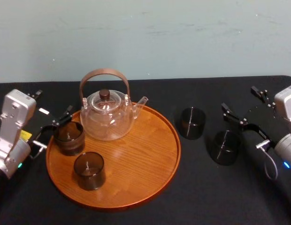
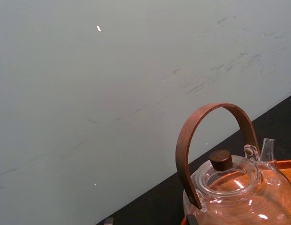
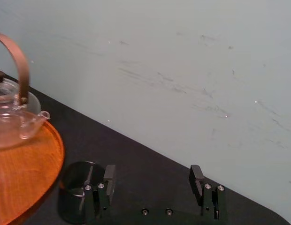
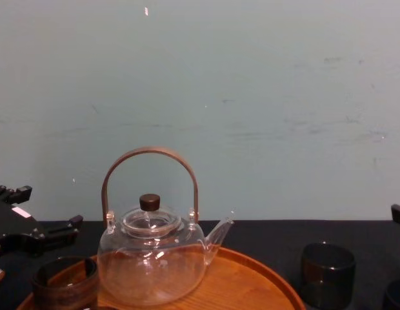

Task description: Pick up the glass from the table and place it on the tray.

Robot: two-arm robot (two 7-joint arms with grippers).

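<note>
Two dark glasses stand on the black bench (image 1: 136,215) to the right of the tray (image 1: 150,159), both upright. The rear bench glass (image 1: 191,123) is near the tray's rim, and the front bench glass (image 1: 225,147) is farther right and closer to the robot.

The right pincer (image 1: 239,99) hangs just behind and to the right of the front bench glass. Its fingers are spread wide and hold nothing. In the right wrist view a dark glass sits beside one finger (image 3: 109,176), outside the gap; which of the two it is I cannot tell.

On the round wooden tray, a glass teapot (image 1: 108,117) with a brown arched handle stands at the back. The left tray glass (image 1: 69,137) is by the left rim and the front tray glass (image 1: 89,170) is nearer the robot.

The left pincer (image 1: 52,104) is at the tray's left edge, just behind the left tray glass. Its fingers are wide apart and empty.
</note>
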